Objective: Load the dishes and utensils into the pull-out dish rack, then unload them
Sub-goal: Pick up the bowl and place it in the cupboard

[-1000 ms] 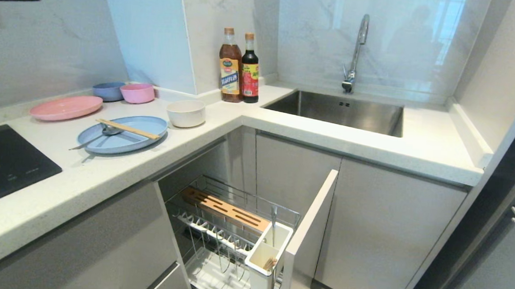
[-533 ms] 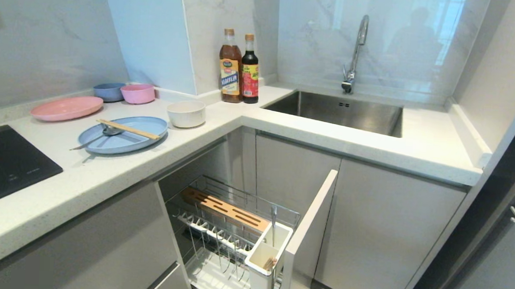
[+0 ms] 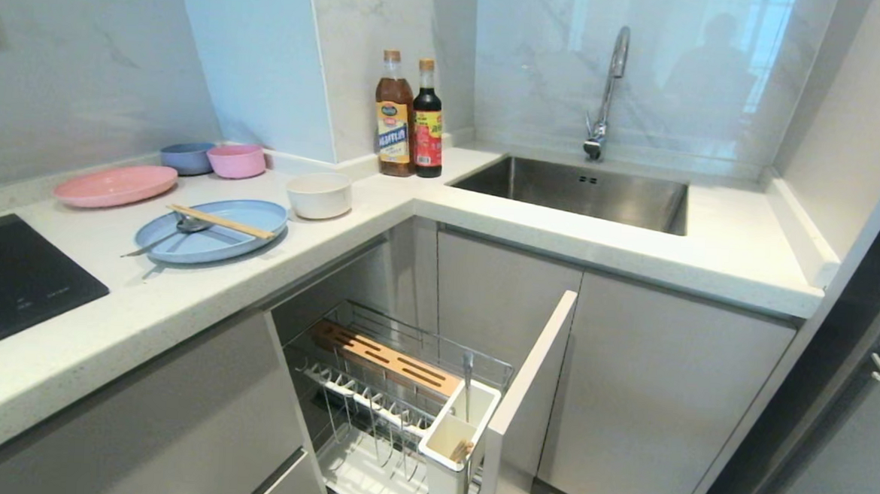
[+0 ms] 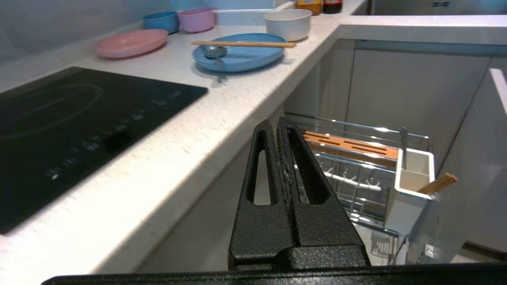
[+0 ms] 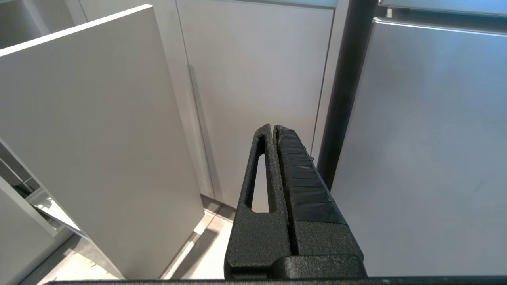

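A: Where are the dishes?

B: On the counter, at about ten o'clock in the head view. The blue plate lies flat there. The chopsticks lie across it, and the spoon rests in it with its handle poking past the rim. The white bowl sits just beside the plate, at its two o'clock.

A: And the rack?

B: The rack is pulled out at six o'clock, under the counter. Its bottom is cut off by the edge of the view. The white caddy holds a thin metal thing standing up and some wooden tips. It is hard to tell what they are.

A: Can you see the arms?

B: Not from the head. Each shows only in its own wrist view. The left gripper has its fingers pressed together with nothing in them. It is low in front of the counter edge, aimed toward the rack. The right gripper is pinched together too, holding nothing, facing the grey cupboard doors.

A: Anything else?

B: A pink plate and two small bowls at the back, two bottles, and the sink.
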Robot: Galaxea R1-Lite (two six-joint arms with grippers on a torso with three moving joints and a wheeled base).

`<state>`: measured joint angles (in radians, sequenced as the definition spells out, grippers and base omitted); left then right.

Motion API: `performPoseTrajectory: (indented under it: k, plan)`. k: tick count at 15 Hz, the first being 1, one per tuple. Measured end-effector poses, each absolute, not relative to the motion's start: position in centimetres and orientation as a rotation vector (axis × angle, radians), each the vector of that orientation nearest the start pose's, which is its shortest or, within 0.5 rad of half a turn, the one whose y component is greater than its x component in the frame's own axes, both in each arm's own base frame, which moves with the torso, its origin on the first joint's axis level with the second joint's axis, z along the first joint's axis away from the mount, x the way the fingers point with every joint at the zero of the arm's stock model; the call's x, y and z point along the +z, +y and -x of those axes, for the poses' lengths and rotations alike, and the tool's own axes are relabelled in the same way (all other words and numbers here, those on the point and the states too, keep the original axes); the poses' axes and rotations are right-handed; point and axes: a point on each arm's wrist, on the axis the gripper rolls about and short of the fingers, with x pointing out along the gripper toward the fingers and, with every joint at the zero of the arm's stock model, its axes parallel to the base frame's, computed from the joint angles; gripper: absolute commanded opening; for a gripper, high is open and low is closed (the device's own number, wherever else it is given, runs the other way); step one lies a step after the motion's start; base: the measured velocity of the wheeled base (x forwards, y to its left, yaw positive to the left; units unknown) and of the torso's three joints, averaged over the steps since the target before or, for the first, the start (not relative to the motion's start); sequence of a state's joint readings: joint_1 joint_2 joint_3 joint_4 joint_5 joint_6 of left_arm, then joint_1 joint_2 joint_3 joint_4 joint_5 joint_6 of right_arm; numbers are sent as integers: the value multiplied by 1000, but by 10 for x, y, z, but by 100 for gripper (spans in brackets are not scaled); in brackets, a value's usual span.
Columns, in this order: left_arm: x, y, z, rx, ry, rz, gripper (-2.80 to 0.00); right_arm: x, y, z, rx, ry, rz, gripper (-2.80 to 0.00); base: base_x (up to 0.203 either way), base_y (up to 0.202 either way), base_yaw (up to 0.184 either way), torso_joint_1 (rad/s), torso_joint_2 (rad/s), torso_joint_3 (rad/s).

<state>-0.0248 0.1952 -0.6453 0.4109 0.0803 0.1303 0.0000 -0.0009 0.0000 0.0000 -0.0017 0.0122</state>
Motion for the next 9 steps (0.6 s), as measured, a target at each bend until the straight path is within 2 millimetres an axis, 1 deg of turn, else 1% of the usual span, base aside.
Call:
performPoseTrajectory:
  k: [2,4,6,8,9]
  plan:
    - [173,2,64,39,-57,-87,-280,75,0,23,-2,-1,-12,-280,0,0,0,0,0,0]
    - [152,1,56,37,-112,-61,-280,75,0,23,-2,-1,-12,-280,0,0,0,0,0,0]
    - [130,1,43,37,-128,-60,-280,75,0,23,-2,-1,-12,-280,0,0,0,0,0,0]
    - [107,1,31,36,-131,-77,-280,75,0,23,-2,-1,-12,-280,0,0,0,0,0,0]
    - [99,1,27,36,-140,-94,-280,75,0,23,-2,-1,-12,-280,0,0,0,0,0,0]
